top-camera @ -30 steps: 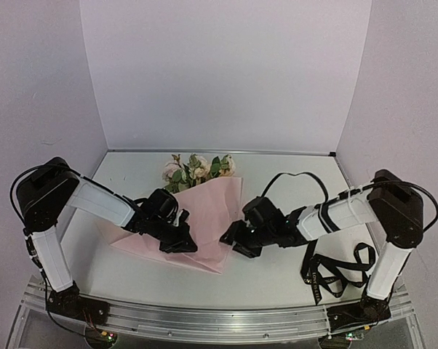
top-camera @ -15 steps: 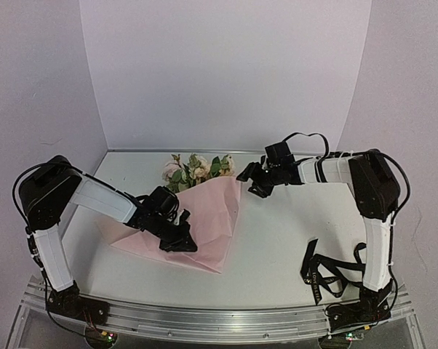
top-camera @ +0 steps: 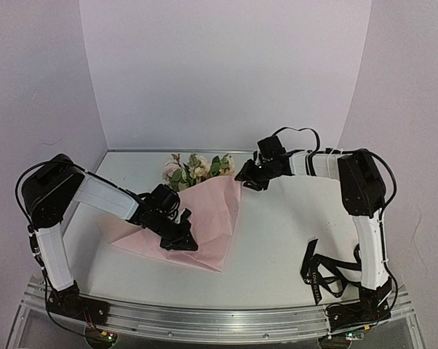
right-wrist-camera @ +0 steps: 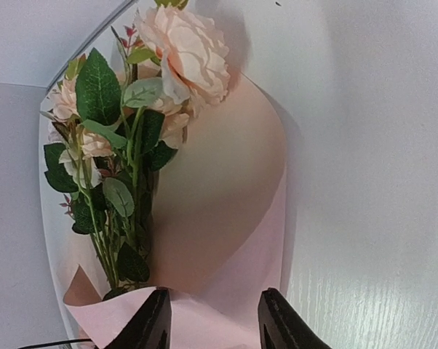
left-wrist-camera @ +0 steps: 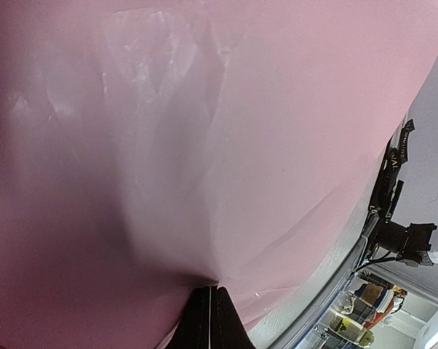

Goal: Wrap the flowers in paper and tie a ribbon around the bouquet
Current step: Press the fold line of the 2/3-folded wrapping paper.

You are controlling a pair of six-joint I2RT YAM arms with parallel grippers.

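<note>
Still untouched, the ribbon (top-camera: 335, 273) lies at lower right on the tabletop (top-camera: 292, 218). Mid-frame, the left fingers (left-wrist-camera: 208, 320) pinch the pink paper (top-camera: 212, 211) shut. The right fingers (top-camera: 245, 177), half open, have swung from centre up to its far corner beside the flowers (top-camera: 196, 169), likely to fold it over.

The right gripper (top-camera: 245, 177) has left the middle of the counter (top-camera: 292, 233), where a second ago it hung by the right edge of the thin, light pink sheet of wrapping paper (top-camera: 212, 211), and swung to the far edge. It is now at the sheet's far right corner, just beside the small bunch of pale pink and cream flowers (top-camera: 197, 169) (half a second ago it was slightly further right). The right arm (top-camera: 321, 161), then reaching across the counter's near half, now runs along the far edge.
</note>
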